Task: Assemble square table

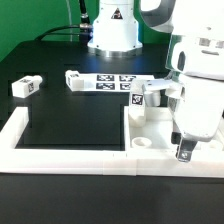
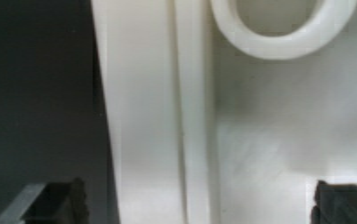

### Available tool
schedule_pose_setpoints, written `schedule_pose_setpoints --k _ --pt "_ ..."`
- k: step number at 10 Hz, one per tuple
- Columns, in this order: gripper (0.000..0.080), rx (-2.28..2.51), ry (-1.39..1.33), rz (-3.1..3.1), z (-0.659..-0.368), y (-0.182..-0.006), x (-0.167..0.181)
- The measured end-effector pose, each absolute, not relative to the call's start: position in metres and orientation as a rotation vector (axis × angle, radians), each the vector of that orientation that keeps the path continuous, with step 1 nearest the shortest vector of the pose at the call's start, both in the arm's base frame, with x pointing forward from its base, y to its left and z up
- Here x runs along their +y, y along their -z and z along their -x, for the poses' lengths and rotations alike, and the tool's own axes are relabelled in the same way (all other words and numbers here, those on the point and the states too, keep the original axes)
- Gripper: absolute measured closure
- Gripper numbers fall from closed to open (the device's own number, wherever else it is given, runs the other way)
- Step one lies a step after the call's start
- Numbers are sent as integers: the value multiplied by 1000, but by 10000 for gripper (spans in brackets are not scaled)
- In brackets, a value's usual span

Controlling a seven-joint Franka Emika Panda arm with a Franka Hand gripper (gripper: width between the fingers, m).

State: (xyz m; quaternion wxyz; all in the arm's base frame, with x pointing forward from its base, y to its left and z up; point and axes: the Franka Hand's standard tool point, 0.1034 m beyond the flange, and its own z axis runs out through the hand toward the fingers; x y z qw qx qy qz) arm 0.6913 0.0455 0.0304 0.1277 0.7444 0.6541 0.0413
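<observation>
**Hand released over the square tabletop, which lies in the corner of the border wall.**

The hand (image 1: 185, 152) hovers low with its fingertips (image 2: 50, 202) spread wide and nothing between them, just above the square tabletop (image 1: 150, 125) near a round leg socket (image 2: 281, 47). The slab lies against the border wall (image 1: 70, 156), probably so it cannot slide while legs are screwed in. On the dark worktop (image 1: 60, 120) lie one leg (image 1: 25, 87) well apart, another (image 1: 75, 78) beside the marker board (image 1: 115, 82), and a third (image 1: 138, 97) near the slab's far edge. The arm hides the tabletop's right side. No fourth leg can be made out. The wrist view is blurred and the socket cut off.
</observation>
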Motion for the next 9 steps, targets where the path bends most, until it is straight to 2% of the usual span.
schedule_pose_setpoints --k 5,6,7,8,9 --pt "151 1900 -120 -2168 -692 -31 43" --pt "151 1922 -78 -2141 -691 -48 21" --pt "151 1897 -49 -2173 -675 -77 2" --pt "151 1889 -43 -2189 -662 -87 -7" --pt "151 1878 -26 -2202 -662 -89 -15"
